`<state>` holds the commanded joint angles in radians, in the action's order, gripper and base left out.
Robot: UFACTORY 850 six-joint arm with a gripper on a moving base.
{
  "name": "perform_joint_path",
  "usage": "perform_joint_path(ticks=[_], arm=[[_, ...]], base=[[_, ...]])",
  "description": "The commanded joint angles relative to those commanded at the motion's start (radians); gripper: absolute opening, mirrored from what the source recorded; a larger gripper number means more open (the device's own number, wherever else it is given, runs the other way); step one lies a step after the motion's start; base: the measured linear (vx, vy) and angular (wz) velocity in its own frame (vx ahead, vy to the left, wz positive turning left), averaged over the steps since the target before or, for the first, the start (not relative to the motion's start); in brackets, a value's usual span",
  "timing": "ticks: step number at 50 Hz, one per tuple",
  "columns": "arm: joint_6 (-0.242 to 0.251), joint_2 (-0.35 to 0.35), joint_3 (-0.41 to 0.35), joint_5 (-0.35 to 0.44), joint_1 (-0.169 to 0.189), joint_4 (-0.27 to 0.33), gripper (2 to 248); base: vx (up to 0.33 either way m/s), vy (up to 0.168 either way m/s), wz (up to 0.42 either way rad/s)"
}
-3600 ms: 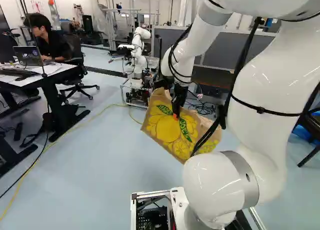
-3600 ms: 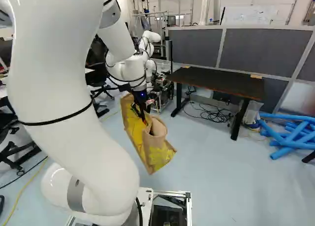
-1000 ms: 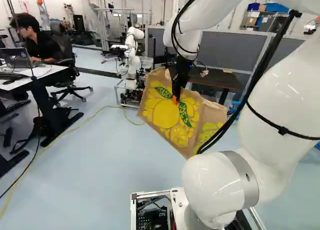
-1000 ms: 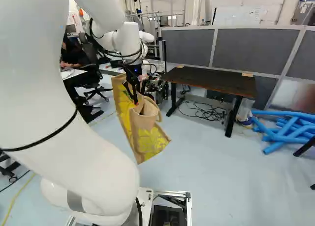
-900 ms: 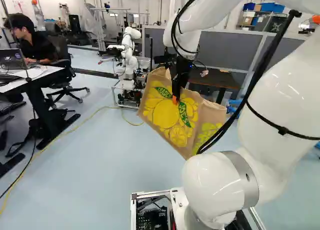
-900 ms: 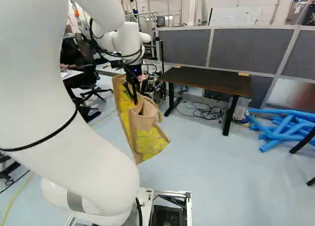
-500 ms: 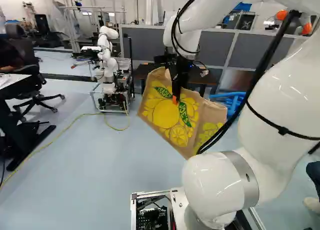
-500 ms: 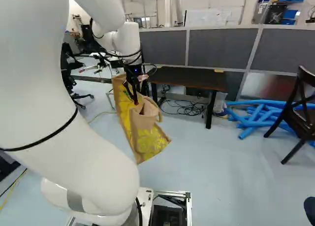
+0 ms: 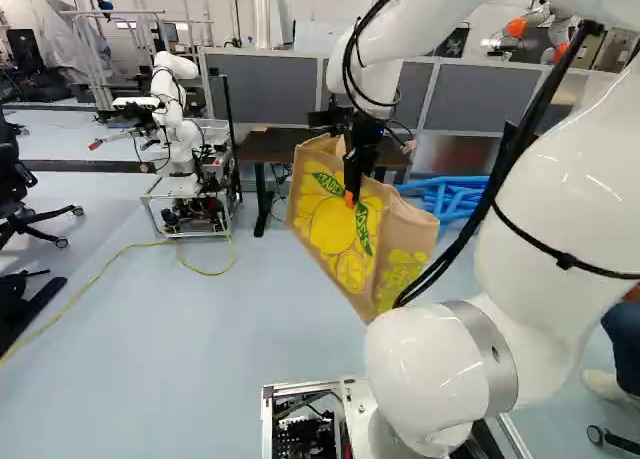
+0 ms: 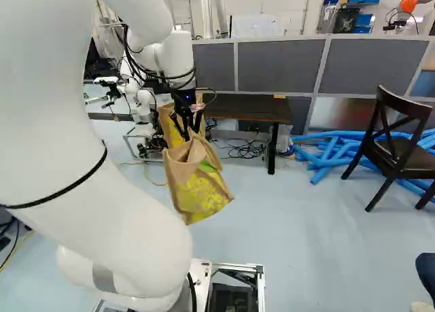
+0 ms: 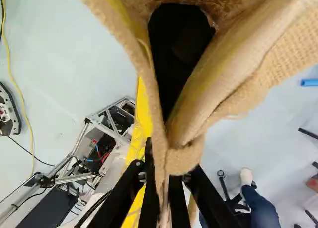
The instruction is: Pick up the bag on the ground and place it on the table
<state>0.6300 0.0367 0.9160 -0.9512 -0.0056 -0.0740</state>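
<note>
The gripper [image 9: 350,196] pinches the upper edge of the bag [image 10: 198,193], which hangs tilted beneath it left of centre in the right base view, while the table [image 10: 249,109] lies beyond, further right there, so the carry likely runs forward

Smooth white arm [image 9: 530,219], grey joint band [image 9: 506,374], black cables [image 9: 550,87], black 2-fingered end effector [image 10: 191,132].

bag [image 9: 328,229]: rough woven cloth | arm [image 9: 545,209]: smooth, glossy | table [image 10: 248,108]: wood-look | floor [image 10: 292,223]: smooth
</note>
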Motion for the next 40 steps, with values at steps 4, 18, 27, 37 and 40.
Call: perform_joint_path(ticks=[4, 18, 27, 37, 40], arm=[[0.0, 0.0, 0.0, 0.0, 0.0, 0.0, 22], [0.0, 0.0, 0.0, 0.0, 0.0, 0.0, 22], [0.0, 0.0, 0.0, 0.0, 0.0, 0.0, 22], [0.0, 0.0, 0.0, 0.0, 0.0, 0.0, 22], [0.0, 0.0, 0.0, 0.0, 0.0, 0.0, 22]], base=[[0.057, -0.002, -0.011], [0.101, 0.001, -0.01], [0.151, 0.0, -0.015], [0.156, 0.0, -0.015], [0.169, -0.002, -0.017]])
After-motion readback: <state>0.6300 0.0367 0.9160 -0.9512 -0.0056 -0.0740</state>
